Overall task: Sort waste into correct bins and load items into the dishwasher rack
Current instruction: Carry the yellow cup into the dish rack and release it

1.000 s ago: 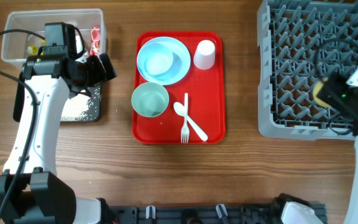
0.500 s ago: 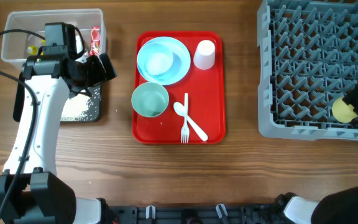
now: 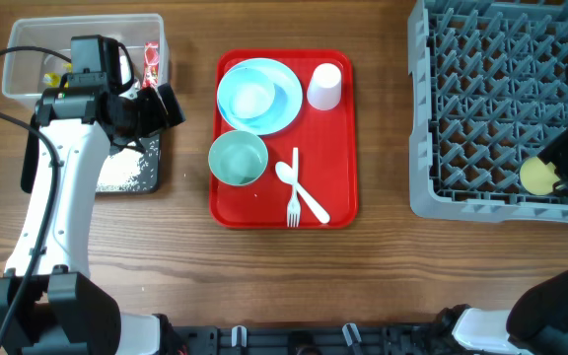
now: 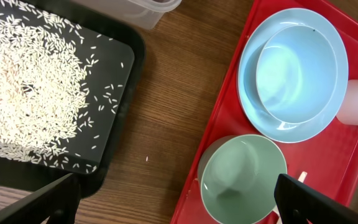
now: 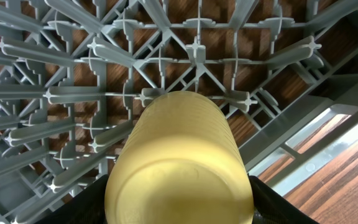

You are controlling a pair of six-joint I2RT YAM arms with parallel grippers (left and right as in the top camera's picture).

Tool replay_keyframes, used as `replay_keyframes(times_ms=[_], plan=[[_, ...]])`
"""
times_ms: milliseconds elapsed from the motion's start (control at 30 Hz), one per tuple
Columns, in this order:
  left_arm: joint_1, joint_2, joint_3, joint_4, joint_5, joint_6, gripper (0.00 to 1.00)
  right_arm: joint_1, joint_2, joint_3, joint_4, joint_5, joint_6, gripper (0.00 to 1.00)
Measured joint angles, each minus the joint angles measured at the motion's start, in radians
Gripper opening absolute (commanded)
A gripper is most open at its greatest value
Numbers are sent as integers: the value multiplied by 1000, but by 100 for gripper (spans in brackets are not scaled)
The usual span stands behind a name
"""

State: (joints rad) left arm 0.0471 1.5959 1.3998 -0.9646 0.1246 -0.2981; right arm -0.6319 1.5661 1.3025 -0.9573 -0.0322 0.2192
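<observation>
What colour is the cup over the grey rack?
The cup is yellow; the right wrist view shows it best.

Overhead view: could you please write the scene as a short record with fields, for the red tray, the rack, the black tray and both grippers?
red tray: plate with a bowl in it, second bowl, pink cup, fork, spoon
rack: yellow cup over its near right part
black tray: loose rice
left gripper: open, holds nothing
right gripper: shut on yellow cup
</observation>
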Motion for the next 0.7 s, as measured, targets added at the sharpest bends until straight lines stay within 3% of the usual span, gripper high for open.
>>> replay_keyframes(times_ms=[133, 167, 300, 700], plan=[[0, 0, 0, 0, 0, 0, 100, 0, 16, 0, -5, 2, 0, 49], [0, 0, 0, 0, 0, 0, 100, 0, 21, 0, -6, 3, 0, 56], [0, 0, 0, 0, 0, 0, 100, 0, 39, 0, -9, 8, 0, 67], [0, 0, 0, 0, 0, 0, 100, 0, 39, 0, -14, 10, 0, 79]])
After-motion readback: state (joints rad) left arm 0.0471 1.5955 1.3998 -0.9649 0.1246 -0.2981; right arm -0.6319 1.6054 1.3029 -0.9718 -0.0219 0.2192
